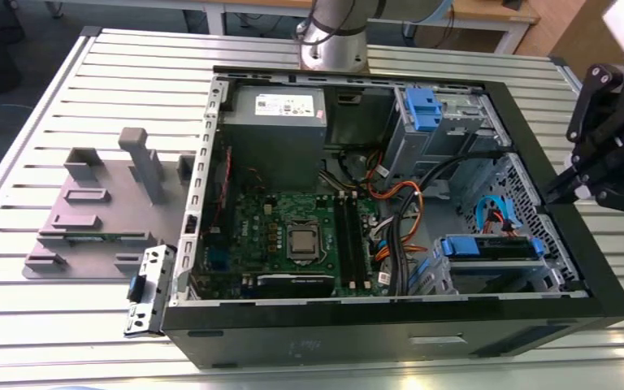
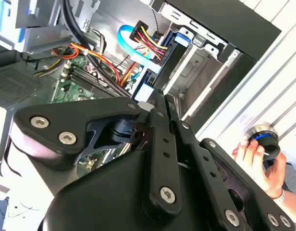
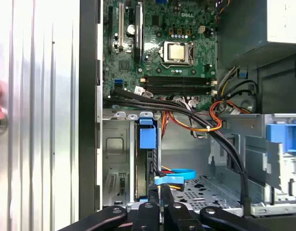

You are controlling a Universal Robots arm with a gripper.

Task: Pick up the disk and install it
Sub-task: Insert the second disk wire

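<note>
Disk edge-on in bay, tool close by

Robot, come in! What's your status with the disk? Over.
Gripper shut, empty, close to the disk. Disk standing on edge in the drive bay of the computer case. Blue cable right beside it.

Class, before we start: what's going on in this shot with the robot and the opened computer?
A robot arm's gripper hangs over the open computer case, above the drive cage at the exterior view's right. The disk, with its blue rails, sits in that cage, close to the gripper, whose fingers look shut with nothing between them. A person's hand rests on a round knob beside the case.
</note>
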